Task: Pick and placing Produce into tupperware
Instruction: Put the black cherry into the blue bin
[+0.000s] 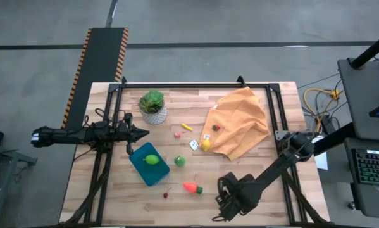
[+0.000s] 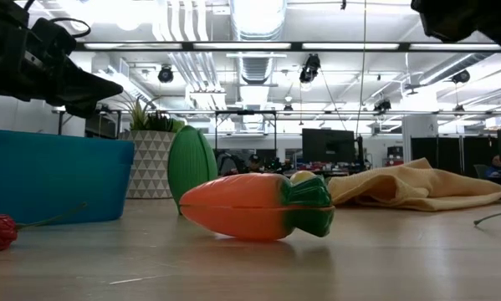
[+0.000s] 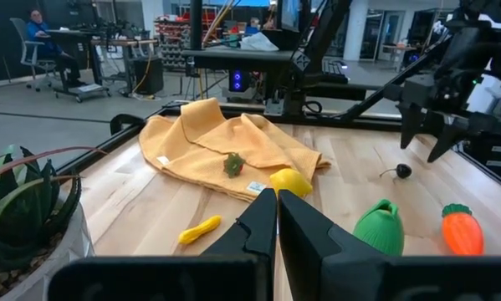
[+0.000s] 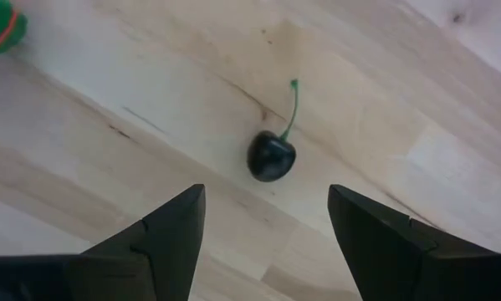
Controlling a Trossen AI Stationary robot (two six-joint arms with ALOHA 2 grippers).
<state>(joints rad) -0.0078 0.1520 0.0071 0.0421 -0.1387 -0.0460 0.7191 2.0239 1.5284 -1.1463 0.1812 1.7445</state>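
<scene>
At lower centre of the high view, the right hand [image 4: 267, 221] is held spread above a dark cherry [image 4: 271, 156]. The round cherry could be nudged into rolling across the counter [image 1: 252, 161]. The left hand [image 3: 276, 219], pressed together, is parked beside the tupperware [image 1: 149, 164].

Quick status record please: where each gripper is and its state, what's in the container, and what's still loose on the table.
left gripper: shut, empty, by the container's far corner
right gripper: open, above a dark cherry on the table
container: teal, holds one green lime
loose on table: carrot, red cherry, green fruit, yellow piece, small pink piece
on cloth: lemon, small red-green piece
also: potted plant
</scene>
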